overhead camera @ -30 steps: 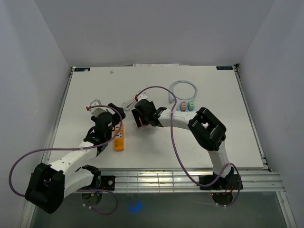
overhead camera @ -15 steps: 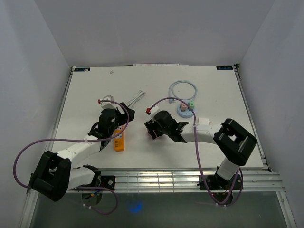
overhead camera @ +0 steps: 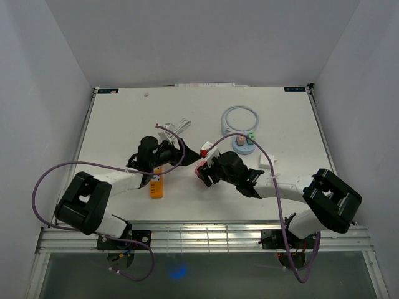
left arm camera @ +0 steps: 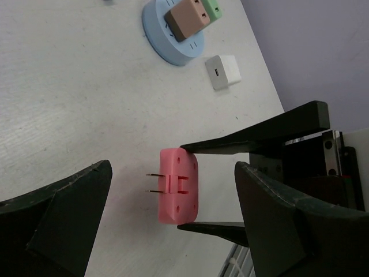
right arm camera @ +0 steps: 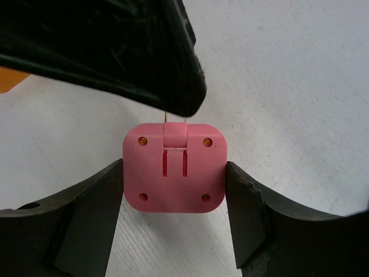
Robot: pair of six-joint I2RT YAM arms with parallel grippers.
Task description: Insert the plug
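- Plug (right arm camera: 174, 167), pink: clamped between right tool (overhead camera: 202, 169) fingers, near worktop (overhead camera: 280, 124) centre.
- Left tool (overhead camera: 179, 151): fingers wide apart, facing plug prongs.
- Orange power strip (overhead camera: 157, 185): on worktop, near left tool.

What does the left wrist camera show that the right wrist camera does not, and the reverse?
Only the left wrist view shows the blue round base with a brown adapter and a green adapter, and a white cube charger. Only the right wrist view shows an edge of the orange power strip. Both show the pink plug clamped in the right gripper over the white table.
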